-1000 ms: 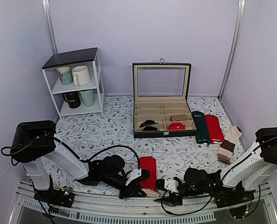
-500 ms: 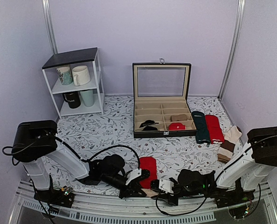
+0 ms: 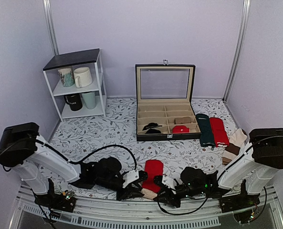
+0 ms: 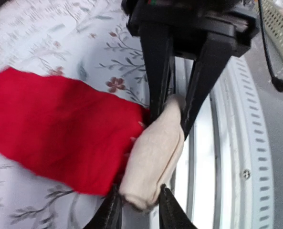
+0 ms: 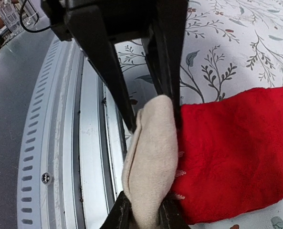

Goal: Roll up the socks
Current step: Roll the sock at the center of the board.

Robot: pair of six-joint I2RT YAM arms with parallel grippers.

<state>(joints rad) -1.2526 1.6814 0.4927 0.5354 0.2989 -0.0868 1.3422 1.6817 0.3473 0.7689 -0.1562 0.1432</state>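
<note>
The socks [image 3: 152, 171] lie at the near edge of the table [image 3: 103, 133], between the two arms, as a flat bright red strip running away from the bases; their beige end [image 4: 153, 152] points toward the metal rail [image 3: 98, 215] along the front of the table; the left gripper [image 4: 138, 198] is opening at this beige end, its two fingers parted around one tip of the bunched cloth; the right gripper [image 5: 145, 210] is clenched on the same beige end from the opposite side, its fingers pressed on the other tip; the two grippers face each other across it, so that each wrist view shows the other's dark fingers at the far end of the beige cloth; the beige part is gathered into a thick, rounded fold lying across the width of the red part, which spreads flat and unrolled on the flowered cloth beside it; further back stands an open case [image 3: 165, 117] with its glass lid upright and several compartments, some holding small things, red, beige and dark; just to the right of the case lie a dark green sock [image 3: 205, 130] and a plain red sock [image 3: 219, 131] side by side, touching; near the right arm lie brown and cream socks [image 3: 234, 147]; at the back left stands a white shelf [image 3: 79, 83] with mugs [image 3: 82, 76] on it
</note>
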